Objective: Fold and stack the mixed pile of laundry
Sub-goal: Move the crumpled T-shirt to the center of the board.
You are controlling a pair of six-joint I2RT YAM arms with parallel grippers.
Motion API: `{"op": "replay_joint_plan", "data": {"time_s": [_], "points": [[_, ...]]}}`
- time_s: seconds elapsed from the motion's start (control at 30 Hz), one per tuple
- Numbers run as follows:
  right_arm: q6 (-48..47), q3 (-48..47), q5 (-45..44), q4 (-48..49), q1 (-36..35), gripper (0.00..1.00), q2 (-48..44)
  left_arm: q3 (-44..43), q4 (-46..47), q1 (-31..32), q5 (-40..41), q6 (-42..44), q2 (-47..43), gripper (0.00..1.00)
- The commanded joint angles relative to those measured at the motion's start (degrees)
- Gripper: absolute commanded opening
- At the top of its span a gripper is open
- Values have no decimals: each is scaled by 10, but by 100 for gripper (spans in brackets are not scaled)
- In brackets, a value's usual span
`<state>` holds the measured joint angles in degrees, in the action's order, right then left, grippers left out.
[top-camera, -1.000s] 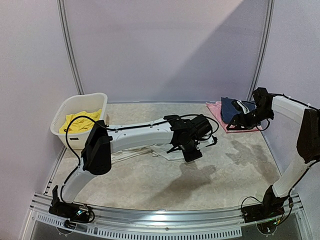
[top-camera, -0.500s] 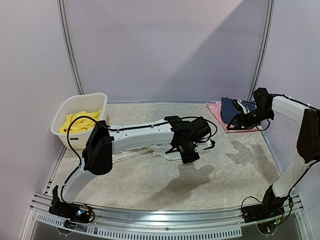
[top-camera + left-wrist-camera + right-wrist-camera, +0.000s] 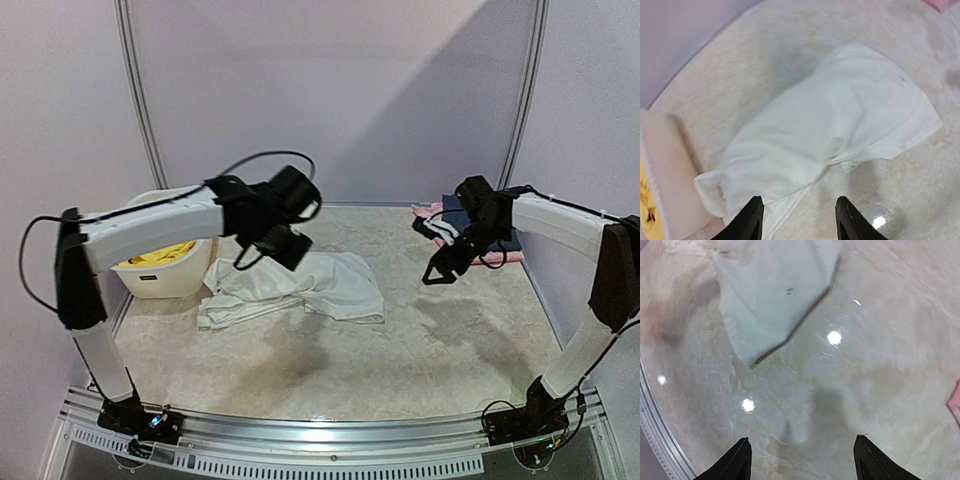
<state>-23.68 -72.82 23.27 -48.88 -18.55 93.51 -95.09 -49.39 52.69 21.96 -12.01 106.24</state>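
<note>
**A:** Top external view first: we are looking down on the pale marbled table [image 3: 450, 340]. The white T-shirt [image 3: 310, 285] is lying crumpled on it, left of centre and just beside the white basket [image 3: 160, 280].

**B:** We are seeing the same from the left wrist. The shirt [image 3: 830, 130] is spreading away from the basket wall [image 3: 665, 170], rumpled and not folded.

**A:** Inside the basket we are making out the yellow shorts [image 3: 165, 253], bunched up. The arm is hiding part of them.

**B:** At the far right corner we are noticing a small pink and navy cloth stack [image 3: 428, 211], partly behind the right arm.

**A:** What are we saying about the left gripper [image 3: 283, 243]?

**B:** It is hanging in the air over the shirt's end nearest the basket. From its wrist camera we are seeing the left gripper [image 3: 800, 220] with its jaws parted and nothing between them.

**A:** The right gripper [image 3: 440, 268] is hovering over bare table between the shirt and the stack.

**B:** Its own camera is showing the right gripper [image 3: 805, 460] with the jaws spread wide and empty, and a corner of the shirt [image 3: 775, 285] lying well ahead.
</note>
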Motion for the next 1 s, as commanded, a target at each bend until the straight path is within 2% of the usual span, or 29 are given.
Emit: {"op": "replay_joint_plan", "data": {"time_s": [0.0, 0.13, 0.33, 0.63, 0.73, 0.87, 0.9, 0.97], "points": [[-68, -35, -126, 4, -134, 72, 46, 91, -18, -19, 79, -113, -113, 50], [-89, -83, -167, 20, -205, 70, 103, 155, -29, -30, 95, -152, -198, 50], [-116, -156, -197, 2, -260, 64, 199, 232, -20, -59, 91, -186, -295, 50], [-124, -165, -259, -3, -275, 54, 257, 275, -27, -83, 93, -174, -345, 51], [-123, -156, -277, -2, -276, 42, 260, 285, -18, -89, 90, -168, -345, 51], [-105, -134, -294, -2, -276, 4, 254, 296, -1, -94, 78, -165, -337, 51], [-97, -118, -291, 2, -275, 1, 242, 298, 1, -94, 75, -164, -335, 51], [-84, -74, -275, 4, -269, 0, 200, 302, 3, -94, 72, -163, -331, 51]]}}
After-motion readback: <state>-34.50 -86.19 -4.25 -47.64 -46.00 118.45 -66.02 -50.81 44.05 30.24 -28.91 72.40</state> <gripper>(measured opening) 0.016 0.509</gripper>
